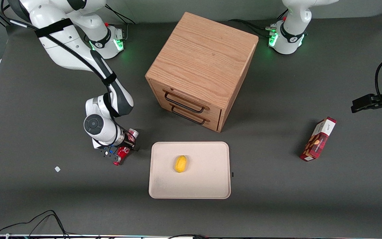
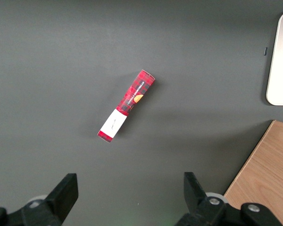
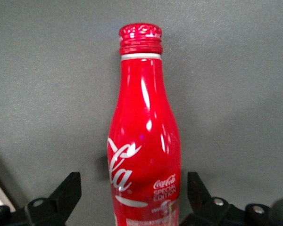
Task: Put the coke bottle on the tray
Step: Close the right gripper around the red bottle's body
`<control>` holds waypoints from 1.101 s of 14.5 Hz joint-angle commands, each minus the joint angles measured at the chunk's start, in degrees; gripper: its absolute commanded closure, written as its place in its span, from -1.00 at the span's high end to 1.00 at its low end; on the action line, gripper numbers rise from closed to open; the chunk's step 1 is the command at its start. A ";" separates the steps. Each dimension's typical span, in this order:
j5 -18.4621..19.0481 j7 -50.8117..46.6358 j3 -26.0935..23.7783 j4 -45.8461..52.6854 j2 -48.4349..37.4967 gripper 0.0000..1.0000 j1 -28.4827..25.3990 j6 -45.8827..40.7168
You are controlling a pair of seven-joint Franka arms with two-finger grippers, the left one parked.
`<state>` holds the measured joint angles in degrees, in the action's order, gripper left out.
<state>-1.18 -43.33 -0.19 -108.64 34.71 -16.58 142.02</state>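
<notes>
Clearly we read white "Coca-Cola" script and "SPECIAL EDITION" on the slim red contoured bottle (image 3: 146, 155), which lay on the dark table just beside the flat cream-beige tray (image 1: 207, 186), toward the working arm's end. Our gripper (image 1: 119, 153) straddled the bottle's body, its black fingers (image 3: 66, 193) spread wide and apart from the red sides.

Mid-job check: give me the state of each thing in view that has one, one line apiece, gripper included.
Small slim red coke bottle: lying on the table beside the tray, not on it, between the jaws.
Right gripper: low at the bottle, jaws open either side of it.
Flat cream-beige tray: flat on the table, holding only a yellow fruit.
Yellow fruit: resting on the tray.
Wooden drawer cabinet: both drawers shut.
Red rectangular snack box: lying on the table toward the parked arm's end.
</notes>
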 commanded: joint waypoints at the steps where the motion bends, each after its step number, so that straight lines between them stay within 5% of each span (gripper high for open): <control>1: 2.06 -1.85 0.27 -0.52 0.01 1.00 -0.30 1.33; 3: 2.15 -1.85 0.27 -0.61 0.01 0.98 -0.30 1.33; 4: 2.15 -1.85 0.27 -0.61 0.01 0.74 -0.30 1.33; 5: 2.15 -1.85 0.27 -0.61 0.01 0.15 -0.30 1.33; 6: 2.15 -1.85 0.27 -0.69 0.01 -0.91 -0.30 1.33; 16: 3.64 -1.41 0.27 -1.13 -1.04 -1.00 0.40 0.81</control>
<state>0.50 -43.36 -0.16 -108.79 34.76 -16.48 142.06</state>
